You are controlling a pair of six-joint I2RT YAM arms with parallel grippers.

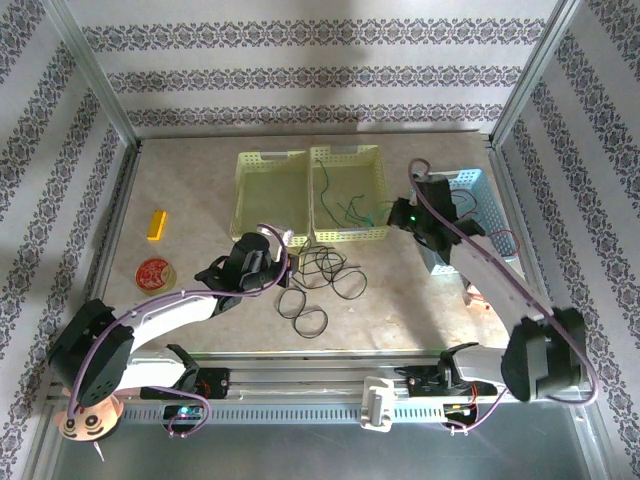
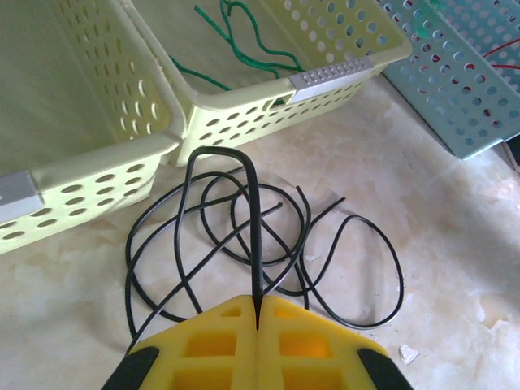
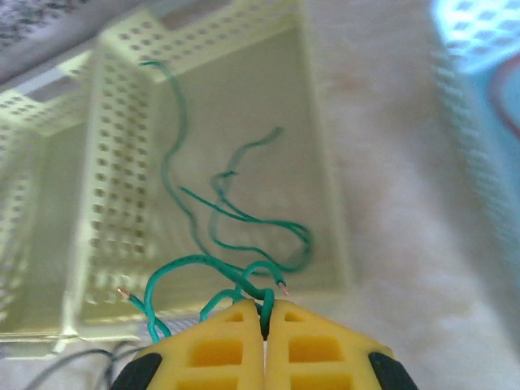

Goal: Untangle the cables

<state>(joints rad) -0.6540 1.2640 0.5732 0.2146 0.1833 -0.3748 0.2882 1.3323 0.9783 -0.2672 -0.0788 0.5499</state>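
The left gripper (image 2: pixel 257 315), its yellow fingers clenched, pinches one thin black wire (image 2: pixel 254 211) rising from a looped black tangle (image 2: pixel 357 276) on the marbled tabletop (image 2: pixel 455 244), just before the front wall of the pale yellow perforated plastic basket (image 2: pixel 240 122). The right gripper (image 3: pixel 265 315) is clamped on a curly green wire (image 3: pixel 195 259) that hangs clear of that basket's floor.

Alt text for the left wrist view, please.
The left end effector, shut, pinches a black cable rising from a loose tangle of black cables on the table. Behind stand two pale yellow baskets, one holding a green cable, beside a blue basket.
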